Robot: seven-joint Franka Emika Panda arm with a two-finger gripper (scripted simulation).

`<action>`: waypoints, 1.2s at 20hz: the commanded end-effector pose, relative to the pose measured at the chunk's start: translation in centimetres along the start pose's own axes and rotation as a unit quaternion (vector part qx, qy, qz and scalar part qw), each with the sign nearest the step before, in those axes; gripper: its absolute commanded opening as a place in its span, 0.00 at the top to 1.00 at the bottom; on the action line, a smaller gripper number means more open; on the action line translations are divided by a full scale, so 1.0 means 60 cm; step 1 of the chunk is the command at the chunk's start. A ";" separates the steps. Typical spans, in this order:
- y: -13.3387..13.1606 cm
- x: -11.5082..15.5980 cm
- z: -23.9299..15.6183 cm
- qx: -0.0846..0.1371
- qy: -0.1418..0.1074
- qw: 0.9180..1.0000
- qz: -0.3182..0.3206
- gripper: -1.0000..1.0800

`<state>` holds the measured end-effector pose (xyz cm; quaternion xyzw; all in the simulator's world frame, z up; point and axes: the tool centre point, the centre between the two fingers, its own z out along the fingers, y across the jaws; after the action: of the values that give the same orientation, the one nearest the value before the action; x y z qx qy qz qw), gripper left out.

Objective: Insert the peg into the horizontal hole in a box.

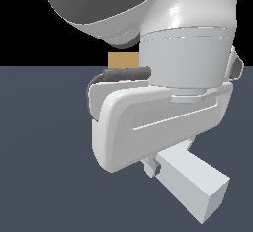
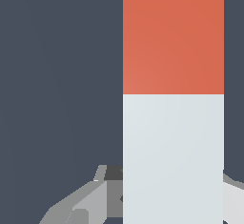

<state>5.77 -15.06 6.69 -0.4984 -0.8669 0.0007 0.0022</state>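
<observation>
We are seeing one robot arm (image 1: 163, 33) filling most of the exterior view, its white and grey body crowding the upper part of the picture against a black backdrop. Below it we are looking at one gripper (image 1: 154, 168), whose broad white housing is blocking nearly everything behind it.

We are counting one peg (image 1: 193, 185). In the exterior view only its white half is showing, sticking out from under the gripper toward that view's right and lower corner, tilted, with its square end face turned toward the camera. In the wrist view the same peg (image 2: 173, 99) is running as a wide bar down the frame from top to bottom, one half red-orange and one half white, the two colours meeting at a sharp straight line. The white half is lying at the gripper (image 2: 173, 197); one grey finger (image 2: 90, 201) is showing on one side of the bar and a paler bit of another on the opposite side, both right against it. So we are reading the hand as clamped on the peg's white half.

We are counting one box (image 1: 123, 60), a plain tan block far back, just beyond the arm, mostly hidden. We cannot make out its hole.

One dark blue-grey floor (image 1: 44, 152) is spreading under everything.
</observation>
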 end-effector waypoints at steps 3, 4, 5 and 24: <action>0.003 0.041 -0.035 -0.002 -0.001 0.999 0.048 1.00; 0.003 0.050 -0.042 -0.002 -0.001 0.998 0.059 1.00; 0.005 0.059 -0.049 -0.002 -0.001 0.998 0.069 1.00; 0.047 0.184 -0.151 -0.002 -0.001 0.976 0.220 1.00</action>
<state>2.60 -4.45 15.31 -0.6709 -0.7415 0.0007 0.0014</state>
